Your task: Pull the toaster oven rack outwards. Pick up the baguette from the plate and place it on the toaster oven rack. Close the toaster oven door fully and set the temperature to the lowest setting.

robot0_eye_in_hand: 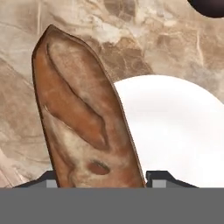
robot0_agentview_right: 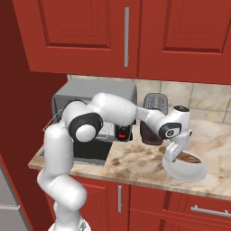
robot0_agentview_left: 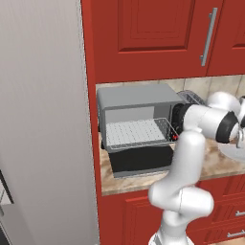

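Left base view: the toaster oven (robot0_agentview_left: 136, 119) stands on the counter (robot0_agentview_left: 210, 165), its door (robot0_agentview_left: 141, 160) dropped open and the rack (robot0_agentview_left: 136, 133) drawn outwards.
Right base view: the gripper (robot0_agentview_right: 177, 155) hangs low over the white plate (robot0_agentview_right: 189, 172), on the baguette (robot0_agentview_right: 188, 158).
Hand view: the baguette (robot0_eye_in_hand: 83, 118) sits between both finger tips, clamped; its far end reaches past the plate (robot0_eye_in_hand: 179, 131) over the marble counter (robot0_eye_in_hand: 144, 39).

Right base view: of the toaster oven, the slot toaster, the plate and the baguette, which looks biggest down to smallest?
1. Toaster oven, though the arm hides much of it.
2. Plate and slot toaster: look alike, and the plate is nearer the camera, so unranked.
3. Baguette, smallest.
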You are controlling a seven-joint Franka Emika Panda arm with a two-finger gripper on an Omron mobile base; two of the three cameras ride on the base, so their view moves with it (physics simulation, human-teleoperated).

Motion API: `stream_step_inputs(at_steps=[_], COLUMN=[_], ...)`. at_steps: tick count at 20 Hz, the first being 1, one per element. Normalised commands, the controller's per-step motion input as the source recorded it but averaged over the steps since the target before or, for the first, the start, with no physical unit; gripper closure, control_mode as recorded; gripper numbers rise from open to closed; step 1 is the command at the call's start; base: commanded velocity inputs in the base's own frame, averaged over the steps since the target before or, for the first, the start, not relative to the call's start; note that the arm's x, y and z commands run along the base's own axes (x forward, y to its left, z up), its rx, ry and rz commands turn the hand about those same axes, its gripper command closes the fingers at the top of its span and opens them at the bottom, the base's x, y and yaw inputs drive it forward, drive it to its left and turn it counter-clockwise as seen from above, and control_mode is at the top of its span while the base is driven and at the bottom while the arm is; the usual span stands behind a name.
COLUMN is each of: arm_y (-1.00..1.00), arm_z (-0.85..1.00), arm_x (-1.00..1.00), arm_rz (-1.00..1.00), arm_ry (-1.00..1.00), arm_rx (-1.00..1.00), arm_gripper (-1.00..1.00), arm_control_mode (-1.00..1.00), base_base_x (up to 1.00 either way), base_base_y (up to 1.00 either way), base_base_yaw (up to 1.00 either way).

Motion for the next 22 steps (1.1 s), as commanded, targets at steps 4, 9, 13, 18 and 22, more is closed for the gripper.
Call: stream_step_inputs(at_steps=[4,9,13,18,22], arm_y=[0.85,0.87,0.80,0.67,0.63], arm_z=[0.66,0.47,0.62,0.58,0.26], arm_x=[-0.41,-0.47,-0.38,-0.45,-0.42], arm_rz=[0.00,0.00,0.00,0.00,0.04], arm_ry=[0.01,-0.03,-0.05,-0.07,-0.17], arm_rx=[0.00,0.00,0.05,0.11,0.07], arm_gripper=[1.00,1.00,1.00,1.00,1.00], arm_control_mode=[-1.00,-1.00,-1.00,-1.00,-1.00], base_base_x=[0.00,0.00,0.00,0.00,0.00], base_base_y=[0.00,0.00,0.00,0.00,0.00], base_base_yaw=[0.00,0.00,0.00,0.00,0.00])
